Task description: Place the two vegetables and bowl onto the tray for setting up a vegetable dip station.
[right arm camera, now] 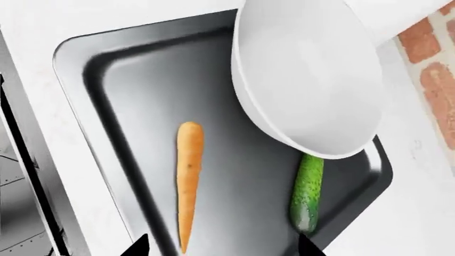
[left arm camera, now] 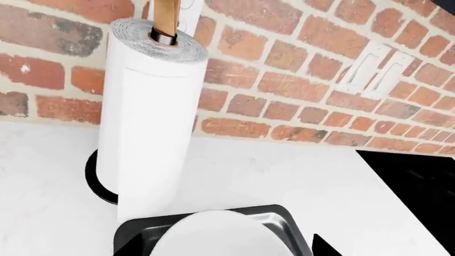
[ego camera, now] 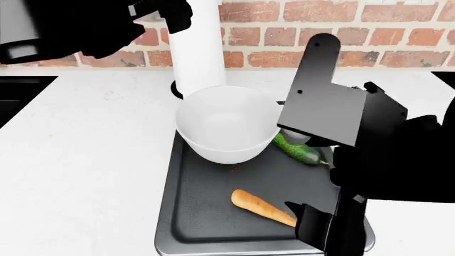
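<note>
The dark-grey tray [ego camera: 206, 213] lies on the white counter. The white bowl [ego camera: 226, 128] rests at its far end, its rim reaching past the tray's far edge. On the tray floor lie the orange carrot [ego camera: 263, 207] and, beside the bowl, the green cucumber [ego camera: 299, 151]. My right gripper [right arm camera: 224, 248] hangs open above the tray [right arm camera: 106, 106]; the carrot [right arm camera: 188, 181] points between its fingers, with the cucumber [right arm camera: 307, 192] and bowl [right arm camera: 306, 80] beyond. My left gripper [left arm camera: 226, 250] is open, raised over the bowl [left arm camera: 213, 234] and tray [left arm camera: 281, 224], holding nothing.
A tall white paper-towel roll [ego camera: 199, 48] on a black base stands right behind the bowl, against the brick wall. The roll [left arm camera: 149, 133] stands in the left part of the left wrist view. A black sink [left arm camera: 419, 186] is set in the counter beside it. A white wall outlet [left arm camera: 376, 72] is on the bricks.
</note>
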Robot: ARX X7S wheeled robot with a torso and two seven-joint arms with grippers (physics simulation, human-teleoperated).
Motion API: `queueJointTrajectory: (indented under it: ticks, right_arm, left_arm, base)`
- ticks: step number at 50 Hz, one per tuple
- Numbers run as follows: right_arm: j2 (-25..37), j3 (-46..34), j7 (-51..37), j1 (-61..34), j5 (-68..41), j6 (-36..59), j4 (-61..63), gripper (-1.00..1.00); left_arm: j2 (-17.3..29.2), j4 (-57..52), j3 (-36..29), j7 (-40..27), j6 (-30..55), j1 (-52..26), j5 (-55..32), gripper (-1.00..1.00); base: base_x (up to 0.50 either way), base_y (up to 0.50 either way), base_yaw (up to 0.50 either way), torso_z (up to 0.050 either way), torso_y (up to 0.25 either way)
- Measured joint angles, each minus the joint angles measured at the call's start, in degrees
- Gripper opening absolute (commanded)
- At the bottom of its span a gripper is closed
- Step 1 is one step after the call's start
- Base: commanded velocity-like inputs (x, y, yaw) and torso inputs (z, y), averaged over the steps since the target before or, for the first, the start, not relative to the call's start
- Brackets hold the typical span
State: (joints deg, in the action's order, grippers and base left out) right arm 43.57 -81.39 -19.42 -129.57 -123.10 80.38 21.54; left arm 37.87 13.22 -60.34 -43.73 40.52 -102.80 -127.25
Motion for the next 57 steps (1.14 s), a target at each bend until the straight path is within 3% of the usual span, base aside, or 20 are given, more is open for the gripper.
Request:
queueJointTrajectory:
  ticks: [19, 39, 46, 57]
  right_arm:
    - [11.9, 8.8, -19.8, -3.5, -19.8, -3.3, 2.5, 1.00]
    - [24.3, 25.8, -23.3, -2.8, -25.0, -14.1, 13.1, 1.00]
    - [27.5, 31.4, -24.2, -3.3, -27.0, -16.8, 15.7, 1.00]
    - [34.0, 40.0, -23.9, -2.5, -29.0, -22.2, 21.1, 1.00]
  left_arm:
    - [10.0, -12.6, 2.3, -4.9, 4.9, -2.5, -5.4, 1.00]
    - [25.0, -32.8, 9.3, -6.5, 8.7, -6.9, -14.9, 1.00]
    - [32.7, -40.1, 13.2, -2.0, 7.6, -6.3, -16.3, 1.00]
    - [45.4, -52.5, 16.4, 9.4, -1.8, -2.9, -13.2, 1.00]
  base:
    - [0.00, 0.00, 0.00, 0.000, 0.000]
    - [0.00, 0.00, 0.00, 0.000, 0.000]
    - [0.00, 0.00, 0.00, 0.000, 0.000]
    - [0.00, 0.00, 0.00, 0.000, 0.000]
